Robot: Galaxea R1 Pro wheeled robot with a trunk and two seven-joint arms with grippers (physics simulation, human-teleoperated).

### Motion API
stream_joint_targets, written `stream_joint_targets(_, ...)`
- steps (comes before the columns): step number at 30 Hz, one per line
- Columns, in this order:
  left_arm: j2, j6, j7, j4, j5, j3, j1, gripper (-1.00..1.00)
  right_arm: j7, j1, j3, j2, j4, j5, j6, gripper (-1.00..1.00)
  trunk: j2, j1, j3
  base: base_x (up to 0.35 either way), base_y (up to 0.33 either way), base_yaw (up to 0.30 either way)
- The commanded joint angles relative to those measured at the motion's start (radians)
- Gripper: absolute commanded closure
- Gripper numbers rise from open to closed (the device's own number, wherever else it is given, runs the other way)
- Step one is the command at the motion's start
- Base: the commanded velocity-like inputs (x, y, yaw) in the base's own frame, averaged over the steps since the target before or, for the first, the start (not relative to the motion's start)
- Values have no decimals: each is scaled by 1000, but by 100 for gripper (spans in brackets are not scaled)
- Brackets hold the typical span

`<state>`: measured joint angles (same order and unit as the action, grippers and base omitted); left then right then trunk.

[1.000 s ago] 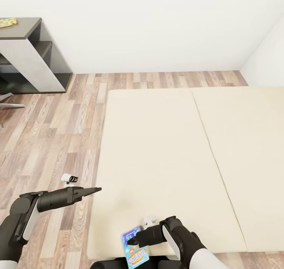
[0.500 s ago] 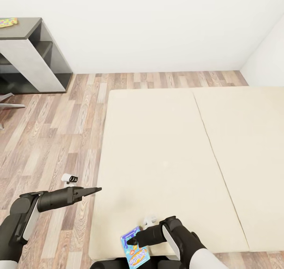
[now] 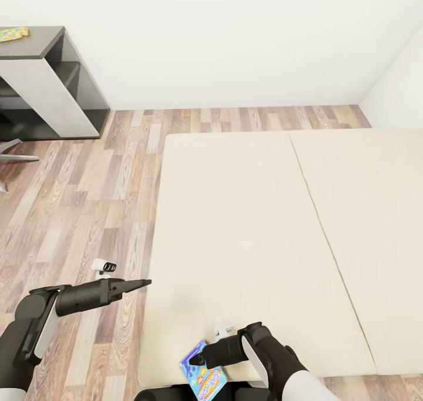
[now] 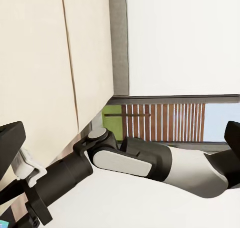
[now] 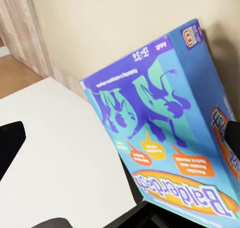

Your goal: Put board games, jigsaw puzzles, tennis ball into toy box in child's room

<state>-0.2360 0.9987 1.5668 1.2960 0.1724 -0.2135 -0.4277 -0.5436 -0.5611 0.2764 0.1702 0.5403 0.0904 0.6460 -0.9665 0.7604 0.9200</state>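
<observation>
A blue board game (image 3: 205, 374) with cartoon figures hangs past the near edge of the beige bed (image 3: 235, 213). My right gripper (image 3: 197, 360) is open at it. The right wrist view shows its printed face (image 5: 165, 138) up close, with one dark finger (image 5: 234, 138) against its edge. My left gripper (image 3: 144, 282) hovers over the bed's left edge, open and holding nothing. One jigsaw puzzle (image 3: 12, 33) lies on the dark-grey table section (image 3: 41, 42) at the far left. The toy box, the tennis ball and the other board games are out of view.
Wood-plank floor (image 3: 76, 201) lies between the bed and the table. A grey chair leg (image 3: 14, 151) pokes in at the left edge. White walls close off the back and the right. In the left wrist view my right arm (image 4: 130, 160) crosses over the bed.
The whole head view has shifted, so bed and table sit slightly further right. The board game has tilted a little at my right gripper. Both arms keep their pose.
</observation>
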Motion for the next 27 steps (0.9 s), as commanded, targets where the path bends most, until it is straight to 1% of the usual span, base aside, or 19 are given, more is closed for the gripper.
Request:
stream_joint_targets(1,0,11,4,0,0,0,0,-100,3,0,3,0,1,9,7,-100,-1,0,1,0,2,0)
stream_joint_targets(15,-1,11,4,0,0,-1,0,-100,3,0,3,-1,1,9,5,-100,-1,0,1,0,0,0)
stream_joint_targets(27,-2,11,4,0,-1,-5,0,-100,-9,1,-2,-8,5,11,8,-100,-1,0,1,0,0,0)
